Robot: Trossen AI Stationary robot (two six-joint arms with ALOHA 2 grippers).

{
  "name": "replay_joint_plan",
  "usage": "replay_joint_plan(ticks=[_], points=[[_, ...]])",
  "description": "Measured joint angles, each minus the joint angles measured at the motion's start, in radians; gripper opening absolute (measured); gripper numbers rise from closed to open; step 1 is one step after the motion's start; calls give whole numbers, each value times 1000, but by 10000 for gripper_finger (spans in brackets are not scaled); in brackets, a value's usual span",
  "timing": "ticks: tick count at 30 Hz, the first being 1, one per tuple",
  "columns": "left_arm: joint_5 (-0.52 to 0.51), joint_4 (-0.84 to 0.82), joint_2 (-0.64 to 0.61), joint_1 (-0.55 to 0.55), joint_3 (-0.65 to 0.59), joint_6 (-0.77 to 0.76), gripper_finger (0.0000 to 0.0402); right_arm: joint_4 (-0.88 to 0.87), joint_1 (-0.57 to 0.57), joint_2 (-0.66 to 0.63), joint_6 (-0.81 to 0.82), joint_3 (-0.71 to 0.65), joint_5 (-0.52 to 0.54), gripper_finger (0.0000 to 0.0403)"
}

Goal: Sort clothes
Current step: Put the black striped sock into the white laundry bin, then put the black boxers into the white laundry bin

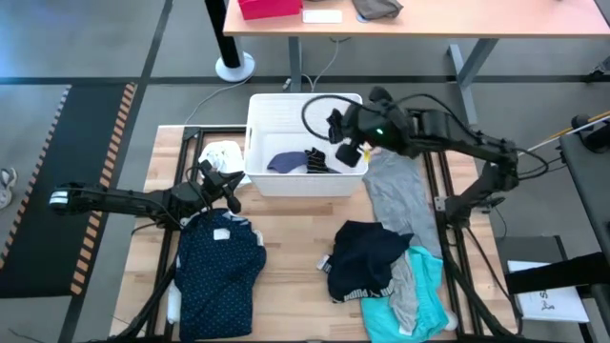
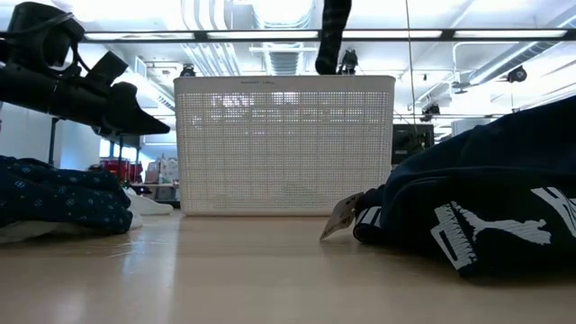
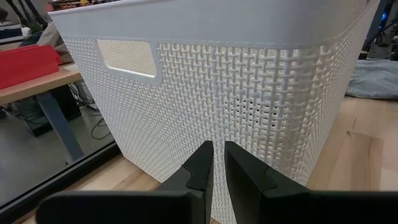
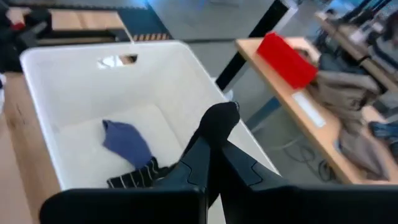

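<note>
A dark sock is held pinched in the right end effector above the basket, prob. for dropping in; left end effector nearly closed, empty.

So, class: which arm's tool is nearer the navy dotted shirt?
Left. The left tool hovers just above the navy dotted shirt's collar end, beside the basket; the right tool is over the basket, farther away.

White lattice basket holds a blue-purple cloth and black striped piece; navy dotted shirt, turquoise piece on light wood.
</note>
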Motion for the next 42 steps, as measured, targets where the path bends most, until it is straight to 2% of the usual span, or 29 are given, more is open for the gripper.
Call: replay_joint_plan(ticks=[4,6,12,18,23,35,39,42], points=[[0,0,0,0,0,0,27,-4,-64,50,-3,-2,-132,2],[0,-1,0,0,0,0,27,-9,-82,79,-16,-4,-165,2],[0,0,0,0,0,0,27,-86,-123,164,-91,-9,-172,2],[0,0,0,0,0,0,27,-143,-157,241,-72,-16,-170,12],[0,0,0,0,0,0,27,-143,-155,270,-75,-19,-170,51],[0,0,0,0,0,0,27,-165,-154,231,-35,31,-162,182],[0,0,0,0,0,0,27,-220,-148,215,-35,71,-160,195],[0,0,0,0,0,0,27,-256,-146,188,-18,87,-154,181]])
